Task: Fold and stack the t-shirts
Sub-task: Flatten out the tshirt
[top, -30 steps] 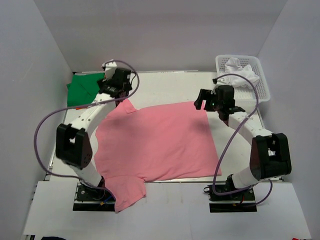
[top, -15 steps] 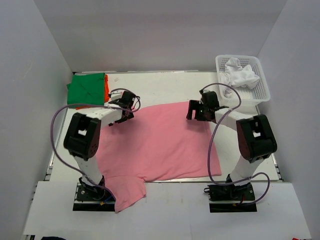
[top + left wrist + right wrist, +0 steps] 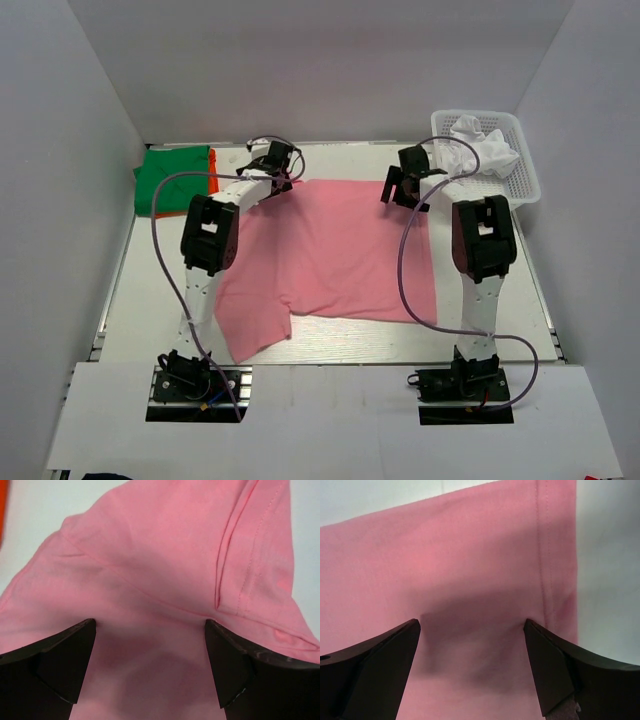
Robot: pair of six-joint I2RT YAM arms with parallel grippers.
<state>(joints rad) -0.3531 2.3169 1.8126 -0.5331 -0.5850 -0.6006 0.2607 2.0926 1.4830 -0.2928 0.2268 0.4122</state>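
I see both pincers standing wide, nothing clamped: left pincer (image 3: 150, 625) over the shoulder seam, right pincer (image 3: 471, 624) by the hem. The pink t-shirt (image 3: 340, 250) lies flat mid-table (image 3: 330, 160), long axis crosswise, hem rightward. Uneven bites could skew the fold.
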